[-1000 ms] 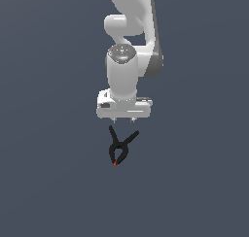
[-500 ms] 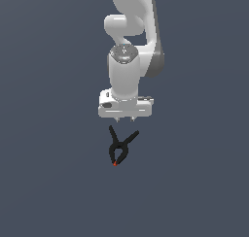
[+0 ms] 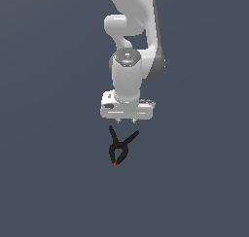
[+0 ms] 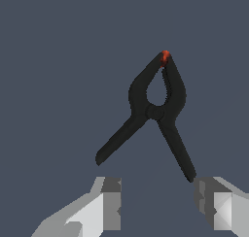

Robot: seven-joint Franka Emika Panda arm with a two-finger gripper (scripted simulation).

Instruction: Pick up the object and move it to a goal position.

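The white two-finger gripper, spread wide and empty, hangs above the small black spring clamp, presumably aligning to straddle it.

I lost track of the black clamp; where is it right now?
In the exterior view the clamp lies on the dark floor just below the open claw, untouched, handles toward the claw and red tip pointing away.

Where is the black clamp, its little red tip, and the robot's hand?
black clamp (image 4: 154,110), wrist view, on its middle pivot.
red tip (image 4: 165,55), wrist view, on the closed end.
hand (image 3: 127,121), exterior view, between its fingertips.
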